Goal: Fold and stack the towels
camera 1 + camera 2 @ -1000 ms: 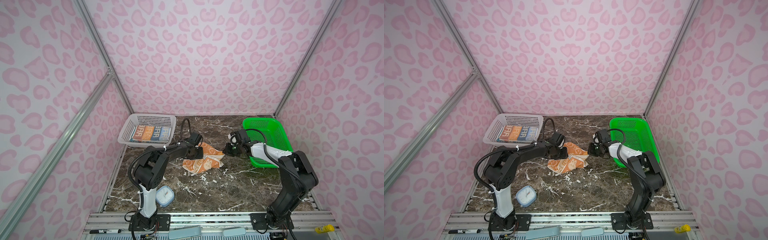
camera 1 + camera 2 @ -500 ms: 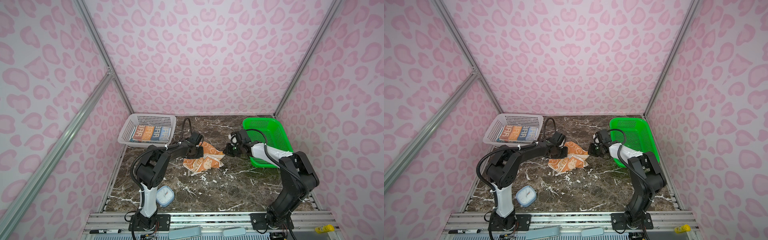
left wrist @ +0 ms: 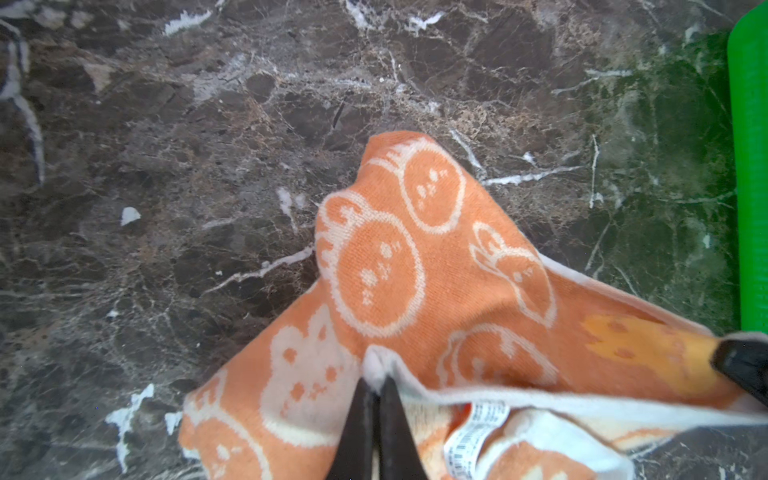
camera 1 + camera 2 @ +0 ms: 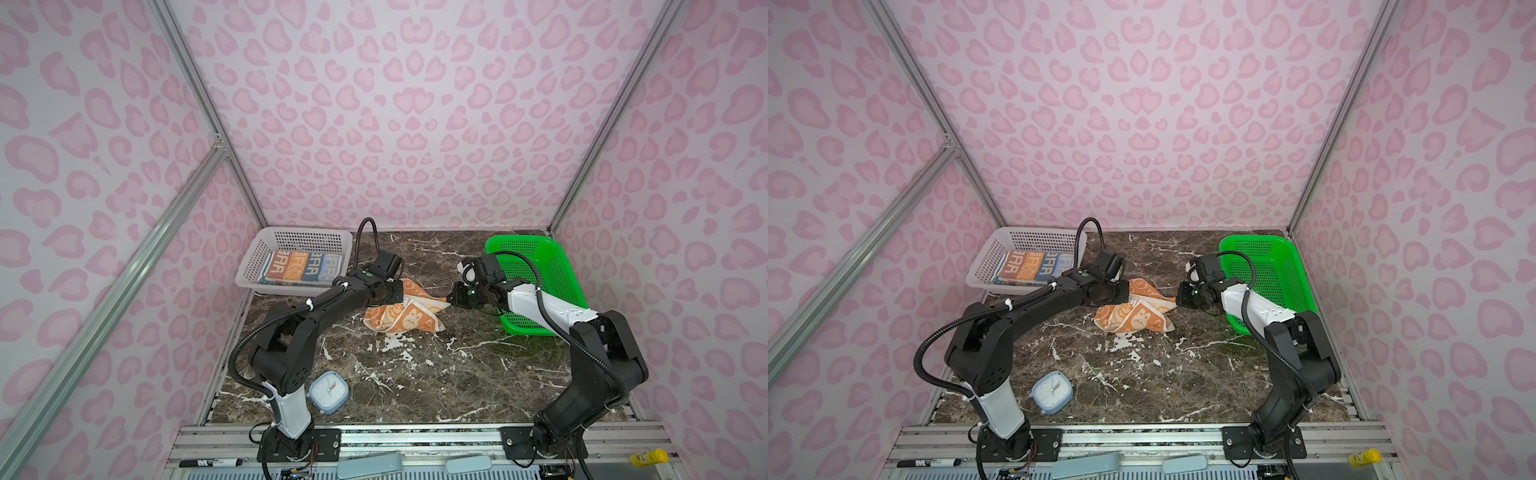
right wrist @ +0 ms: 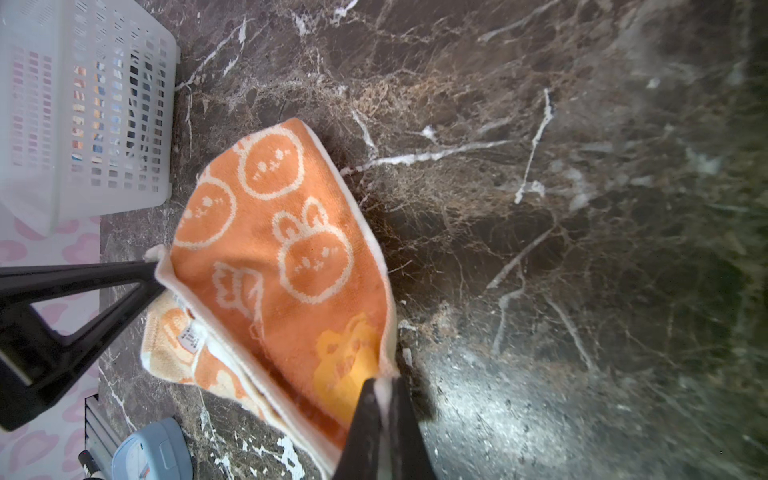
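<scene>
Now | left pincer (image 3: 375,384), right pincer (image 5: 384,383) pinch orange towel (image 4: 405,316) | tag (image 3: 474,432) print illegible

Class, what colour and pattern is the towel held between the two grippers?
Orange towel with cream bunny faces; clearest in the right wrist view.

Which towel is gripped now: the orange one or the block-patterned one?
The orange towel: the left gripper and right gripper each pinch its edge. The block-patterned towel lies untouched in the white basket.
</scene>
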Tool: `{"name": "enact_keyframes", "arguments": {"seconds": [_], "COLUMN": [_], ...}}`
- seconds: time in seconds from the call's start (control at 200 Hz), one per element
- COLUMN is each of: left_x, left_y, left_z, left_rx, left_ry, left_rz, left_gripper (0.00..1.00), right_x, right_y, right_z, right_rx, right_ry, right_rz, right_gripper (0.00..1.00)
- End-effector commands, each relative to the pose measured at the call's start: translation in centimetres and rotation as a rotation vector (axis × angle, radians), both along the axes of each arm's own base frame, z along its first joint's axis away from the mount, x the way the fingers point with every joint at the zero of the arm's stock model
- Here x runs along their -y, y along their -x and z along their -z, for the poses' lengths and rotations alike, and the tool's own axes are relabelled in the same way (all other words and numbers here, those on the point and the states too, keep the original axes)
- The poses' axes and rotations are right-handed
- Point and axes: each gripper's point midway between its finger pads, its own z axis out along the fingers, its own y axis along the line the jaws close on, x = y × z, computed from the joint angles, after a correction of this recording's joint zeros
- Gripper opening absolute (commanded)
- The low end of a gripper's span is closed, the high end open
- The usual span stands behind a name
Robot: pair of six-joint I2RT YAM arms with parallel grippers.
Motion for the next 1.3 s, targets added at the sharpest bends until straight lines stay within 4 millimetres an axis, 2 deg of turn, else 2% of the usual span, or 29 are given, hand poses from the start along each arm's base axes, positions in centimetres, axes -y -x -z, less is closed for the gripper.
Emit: {"name": "enact_keyframes", "arguments": {"seconds": [0.0,0.19,0.28,0.36,0.455,0.63,0.79,0.855,0.975,1.295], "left_x": [-0.8,-0.7,-0.2,0.7,1.6,1.9,1.1,1.0,0.2,1.1], "left_y": [-0.3,-0.1,-0.1,0.0,0.4,1.2,1.1,0.9,0.1,-0.6], "left_z": [-1.8,-4.0,-4.2,-3.2,-1.1,2.2,3.0,3.0,3.5,5.4], "left_rx": [0.046,0.099,0.114,0.085,0.036,-0.025,-0.023,-0.013,-0.005,-0.052], "left_ry": [-0.025,0.016,0.055,0.091,0.119,0.092,0.041,0.022,-0.053,-0.07], "left_rz": [-0.01,0.003,0.01,0.029,0.038,0.034,0.022,0.027,0.022,0.06], "left_gripper": [0.03,0.03,0.07,0.11,0.16,0.27,0.35,0.42,0.47,0.44], "right_x": [0.3,0.2,0.0,-0.5,-1.2,-1.7,-1.8,-1.8,-1.8,-1.6], "right_y": [0.0,0.0,0.0,0.1,0.6,1.4,1.5,1.5,1.5,1.5], "right_z": [-0.6,-2.3,-2.1,-1.5,-0.5,1.4,1.9,1.9,1.8,1.9], "right_rx": [0.017,0.06,0.055,0.039,0.026,-0.007,-0.018,-0.015,-0.013,-0.013], "right_ry": [0.03,0.028,0.034,0.03,0.035,0.054,0.055,0.054,0.053,0.062], "right_rz": [-0.01,-0.026,-0.034,-0.043,-0.055,-0.069,-0.073,-0.073,-0.075,-0.077], "right_gripper": [0.0,0.0,0.0,0.0,0.0,0.02,0.03,0.03,0.06,0.07]}}
